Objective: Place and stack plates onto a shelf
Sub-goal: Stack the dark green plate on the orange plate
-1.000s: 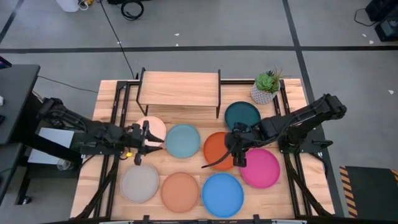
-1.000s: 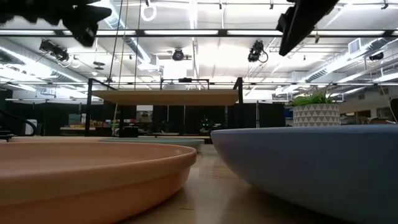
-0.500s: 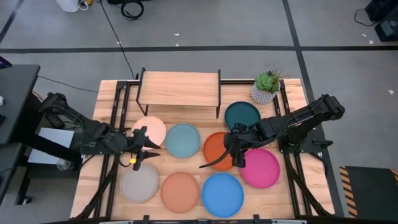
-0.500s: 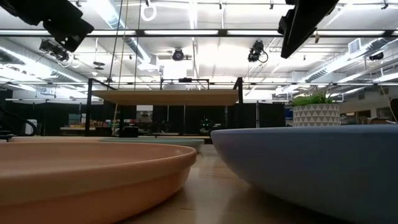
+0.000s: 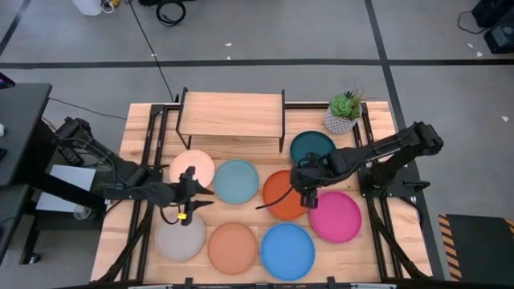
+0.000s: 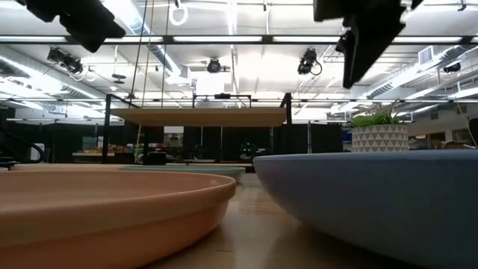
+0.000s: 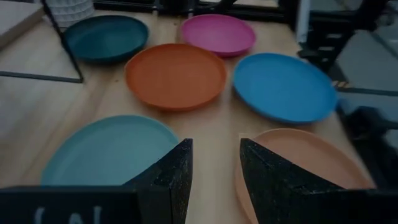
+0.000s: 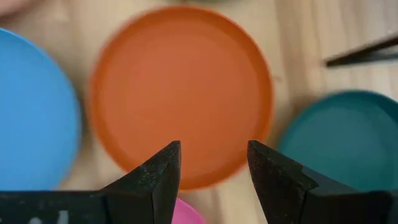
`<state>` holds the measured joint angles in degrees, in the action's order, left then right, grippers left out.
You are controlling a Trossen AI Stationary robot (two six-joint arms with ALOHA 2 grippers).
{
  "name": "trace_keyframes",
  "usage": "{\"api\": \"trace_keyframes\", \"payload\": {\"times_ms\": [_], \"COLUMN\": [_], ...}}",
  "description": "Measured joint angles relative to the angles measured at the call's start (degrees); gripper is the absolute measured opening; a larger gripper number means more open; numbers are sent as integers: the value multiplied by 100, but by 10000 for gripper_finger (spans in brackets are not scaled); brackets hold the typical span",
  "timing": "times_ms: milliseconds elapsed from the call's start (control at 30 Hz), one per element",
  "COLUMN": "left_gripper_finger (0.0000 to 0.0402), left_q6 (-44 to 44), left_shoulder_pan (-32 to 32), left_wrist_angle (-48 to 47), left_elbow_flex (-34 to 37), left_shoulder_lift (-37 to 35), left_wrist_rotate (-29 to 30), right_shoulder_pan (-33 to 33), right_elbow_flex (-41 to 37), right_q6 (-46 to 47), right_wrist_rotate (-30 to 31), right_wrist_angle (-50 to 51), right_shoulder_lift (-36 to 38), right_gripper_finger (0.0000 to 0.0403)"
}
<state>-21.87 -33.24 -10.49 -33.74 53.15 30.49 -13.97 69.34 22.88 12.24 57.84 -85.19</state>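
Left tool (image 5: 191,201) now nearer grey plate (image 5: 180,239)

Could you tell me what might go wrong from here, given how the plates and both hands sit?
The right hand hangs open over the orange plate, whose neighbours lie very close; a grab there could nudge the magenta plate. The shelf has thin legs, so a carried plate might catch one.

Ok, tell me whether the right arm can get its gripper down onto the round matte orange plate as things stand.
Probably yes. The right gripper hangs open directly above the round matte orange plate, with nothing lying on the plate or between it and the fingers. The neighbouring dark teal plate sits apart from it.
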Motion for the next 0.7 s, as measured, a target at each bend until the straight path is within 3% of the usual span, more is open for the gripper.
{"api": "trace_keyframes", "payload": {"times_ms": [300, 700], "left_gripper_finger": [141, 141], "left_q6": [-181, -306], "left_shoulder_pan": [5, 5], "left_wrist_angle": [-96, -103], "left_elbow_flex": [0, 0], "left_shoulder_lift": [93, 93], "left_wrist_rotate": [223, 356], "right_shoulder_pan": [705, 1410], "right_elbow_flex": [-601, -1574], "right_q6": [-208, -955], "right_wrist_rotate": [16, 70], "right_wrist_angle": [417, 158], "right_shoulder_lift": [-2, 1], "right_gripper_finger": [193, 184]}}
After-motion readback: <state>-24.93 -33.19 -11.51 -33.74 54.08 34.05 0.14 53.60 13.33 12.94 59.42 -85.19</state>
